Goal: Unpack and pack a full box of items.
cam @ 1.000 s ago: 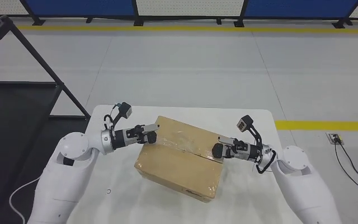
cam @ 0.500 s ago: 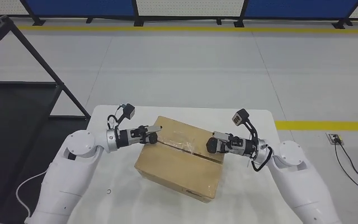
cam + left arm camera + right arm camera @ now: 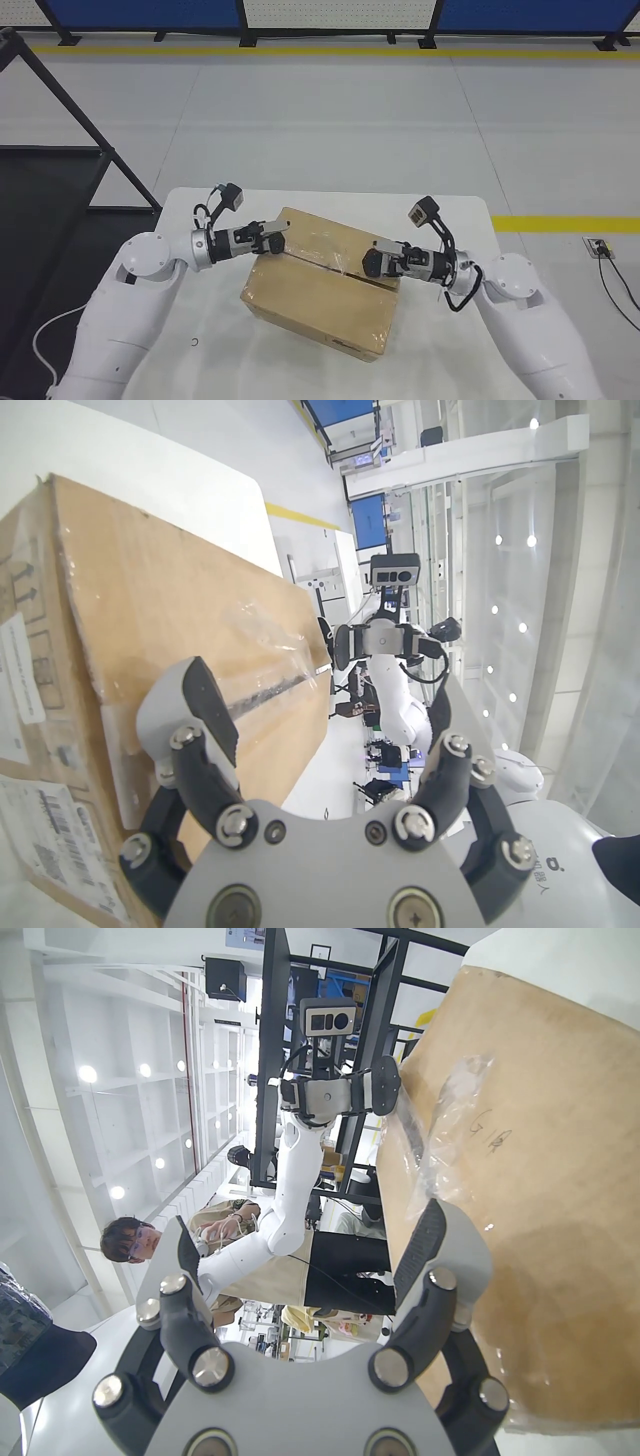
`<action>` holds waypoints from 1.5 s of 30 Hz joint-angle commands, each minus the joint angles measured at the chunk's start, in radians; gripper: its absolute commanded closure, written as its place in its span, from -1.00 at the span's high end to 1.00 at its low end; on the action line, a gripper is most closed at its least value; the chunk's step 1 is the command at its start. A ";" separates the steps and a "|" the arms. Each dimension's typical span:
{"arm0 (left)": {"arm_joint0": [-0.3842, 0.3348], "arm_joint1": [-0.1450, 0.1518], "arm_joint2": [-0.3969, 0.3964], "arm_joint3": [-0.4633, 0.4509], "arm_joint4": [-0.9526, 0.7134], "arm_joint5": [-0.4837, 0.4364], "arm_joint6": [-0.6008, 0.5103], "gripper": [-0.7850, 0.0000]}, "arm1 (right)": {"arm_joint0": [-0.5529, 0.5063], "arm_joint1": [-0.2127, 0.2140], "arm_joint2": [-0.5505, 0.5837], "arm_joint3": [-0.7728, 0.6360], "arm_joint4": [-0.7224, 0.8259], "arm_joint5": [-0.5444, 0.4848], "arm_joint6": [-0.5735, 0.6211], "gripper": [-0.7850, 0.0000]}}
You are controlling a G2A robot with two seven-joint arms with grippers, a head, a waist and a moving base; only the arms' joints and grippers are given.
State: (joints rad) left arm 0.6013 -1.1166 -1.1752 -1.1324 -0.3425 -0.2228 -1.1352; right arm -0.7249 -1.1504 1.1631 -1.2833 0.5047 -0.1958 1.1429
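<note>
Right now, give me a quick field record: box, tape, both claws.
box: brown cardboard, flaps shut, lying on the white table
tape: clear, wrinkled, along the top seam
left claw: open, at one end of the seam
right claw: open, at the opposite end of the seam
contents: hidden

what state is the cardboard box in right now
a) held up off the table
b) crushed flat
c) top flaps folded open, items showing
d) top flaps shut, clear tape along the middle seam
d: the box rests on the table with its top flaps closed, and crinkled clear tape runs along the seam between them.
</note>
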 commanded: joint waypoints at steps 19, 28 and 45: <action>-0.027 -0.011 0.035 0.068 -0.031 -0.027 0.007 1.00 | 0.236 -0.051 -0.161 0.108 -0.196 0.024 -0.125 1.00; -0.041 -0.015 0.041 0.085 -0.052 -0.035 0.009 1.00 | 0.405 -0.111 -0.279 0.366 -0.172 0.068 -0.080 1.00; -0.069 -0.024 0.067 0.121 -0.056 -0.027 0.013 1.00 | 0.554 -0.239 -0.406 0.736 -0.023 -0.003 0.140 1.00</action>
State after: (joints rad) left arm 0.5340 -1.1401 -1.1095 -1.0130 -0.3998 -0.2498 -1.1231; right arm -0.1756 -1.3819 0.7597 -0.5654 0.4658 -0.2012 1.2636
